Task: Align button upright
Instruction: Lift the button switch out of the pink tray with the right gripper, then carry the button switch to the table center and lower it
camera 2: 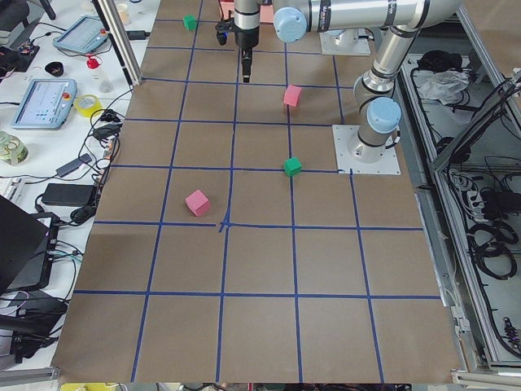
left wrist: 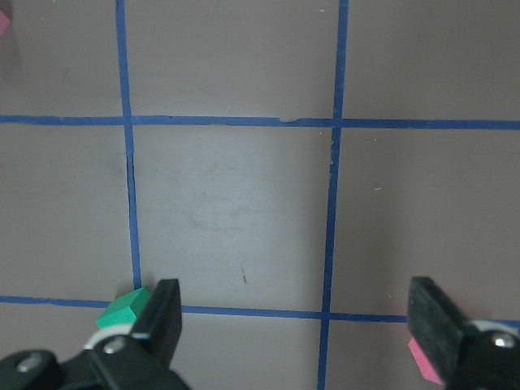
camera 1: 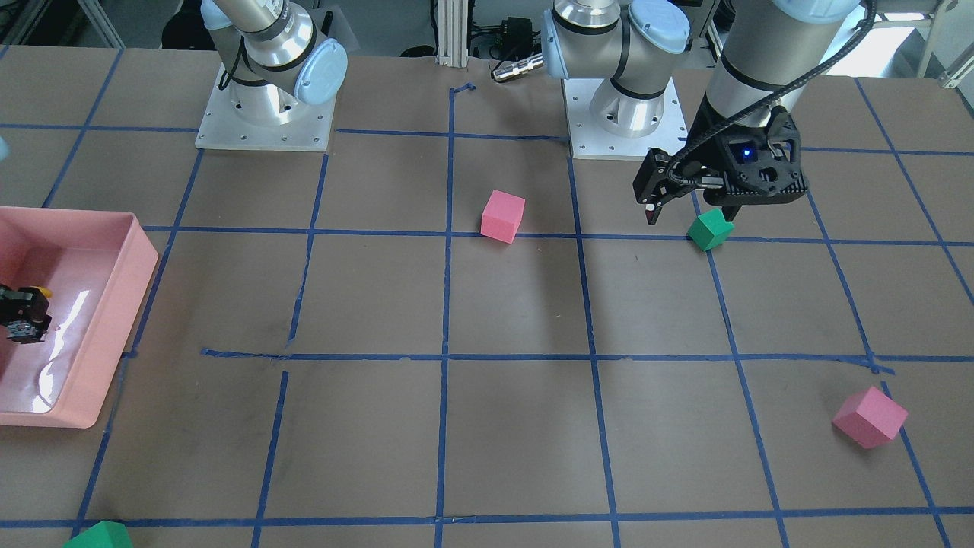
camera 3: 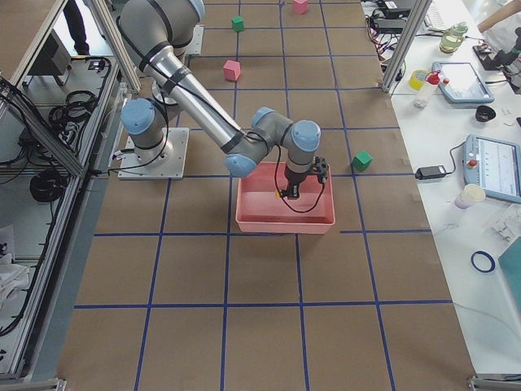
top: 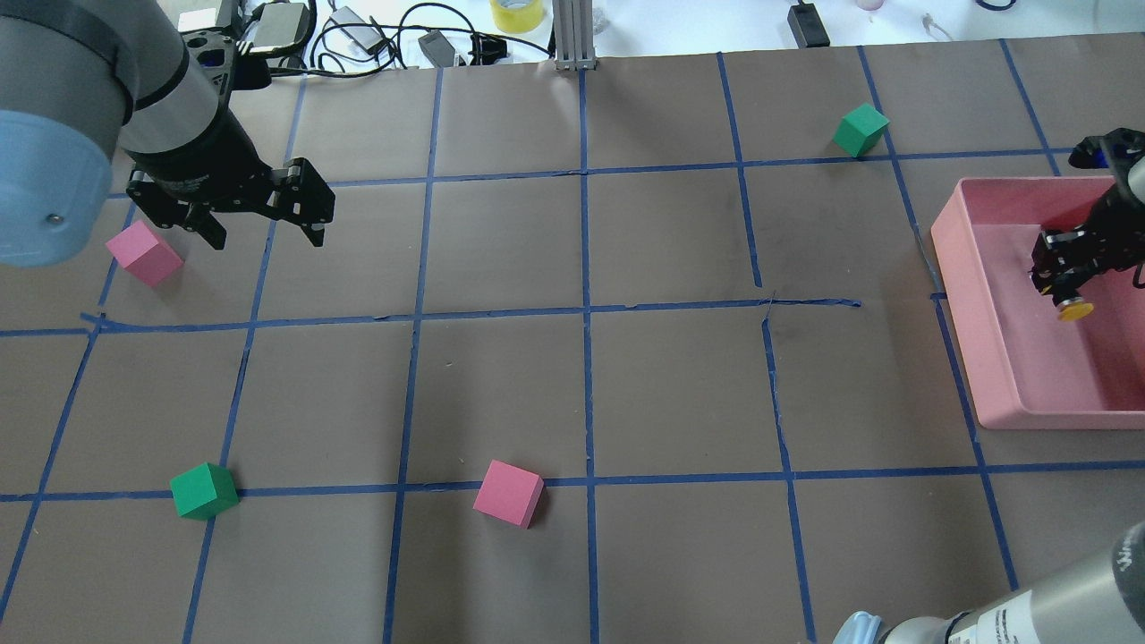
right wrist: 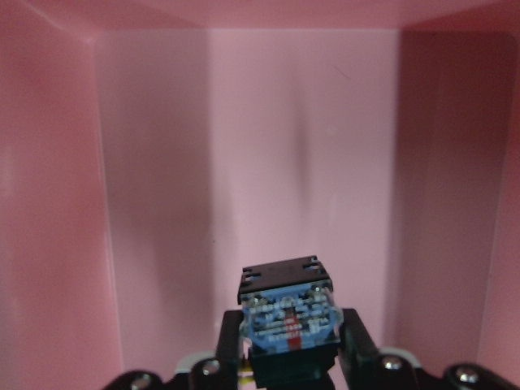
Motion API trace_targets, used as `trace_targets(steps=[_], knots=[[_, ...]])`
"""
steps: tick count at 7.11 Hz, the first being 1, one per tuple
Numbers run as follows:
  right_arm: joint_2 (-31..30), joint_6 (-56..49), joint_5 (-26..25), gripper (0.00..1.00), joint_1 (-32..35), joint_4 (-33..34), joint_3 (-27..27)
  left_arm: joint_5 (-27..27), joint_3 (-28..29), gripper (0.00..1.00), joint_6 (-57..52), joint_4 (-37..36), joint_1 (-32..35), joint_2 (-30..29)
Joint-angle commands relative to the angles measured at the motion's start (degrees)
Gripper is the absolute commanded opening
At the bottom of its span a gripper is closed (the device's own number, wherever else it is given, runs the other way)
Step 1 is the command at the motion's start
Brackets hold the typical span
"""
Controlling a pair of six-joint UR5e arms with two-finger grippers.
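Note:
The button (top: 1073, 310) shows its yellow cap (camera 1: 42, 291) and black body. It is inside the pink tray (top: 957, 295), gripped by my right gripper (top: 1063, 291). In the right wrist view, the fingers (right wrist: 353, 341) are shut on the button's black body, and its contact block (right wrist: 287, 313) points at the tray's far wall (right wrist: 162, 162). I cannot tell whether the button touches the tray floor. My left gripper (top: 268, 234) is open and empty above the table, near a green cube (camera 1: 709, 230), and it also shows in the left wrist view (left wrist: 296, 325).
A pink cube (top: 143, 253) lies by the left gripper. A green cube (top: 204, 490) and a pink cube (top: 508, 493) lie near the robot's side. Another green cube (top: 860, 129) lies beyond the tray. Cables and tape clutter the far edge.

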State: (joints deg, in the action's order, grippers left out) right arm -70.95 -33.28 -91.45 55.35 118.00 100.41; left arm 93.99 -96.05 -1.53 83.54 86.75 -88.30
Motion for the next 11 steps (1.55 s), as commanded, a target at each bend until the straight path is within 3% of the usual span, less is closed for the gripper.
trace_targets(steps=[1, 2, 5, 8, 9, 11], knots=[[-3.48, 1.54, -0.74, 0.0, 6.75, -16.06, -12.71, 0.06, 0.07, 1.0, -0.06, -0.48, 0.0, 0.06], [-3.93, 6.77, -0.74, 0.0, 12.18, -23.53, -19.22, -0.03, 0.07, 1.0, -0.14, -0.83, -0.09, -0.03], [-3.24, 29.52, 0.13, 0.0, 31.34, -23.61, -19.64, -0.03, -0.02, 1.0, -0.58, -1.79, -0.09, -0.12], [4.21, 49.84, 4.26, 0.0, 46.82, -6.61, -15.08, 0.06, -0.02, 1.0, -0.14, -1.8, -0.18, -0.21], [6.33, 54.41, 3.13, 0.0, 51.04, -1.68, -14.63, 0.06, 0.07, 1.0, -0.41, -1.88, -0.27, -0.03], [11.69, 56.98, 2.94, 0.0, 54.32, 4.76, -14.54, 0.06, -0.01, 1.0, -0.06, -1.89, -0.27, -0.12]])
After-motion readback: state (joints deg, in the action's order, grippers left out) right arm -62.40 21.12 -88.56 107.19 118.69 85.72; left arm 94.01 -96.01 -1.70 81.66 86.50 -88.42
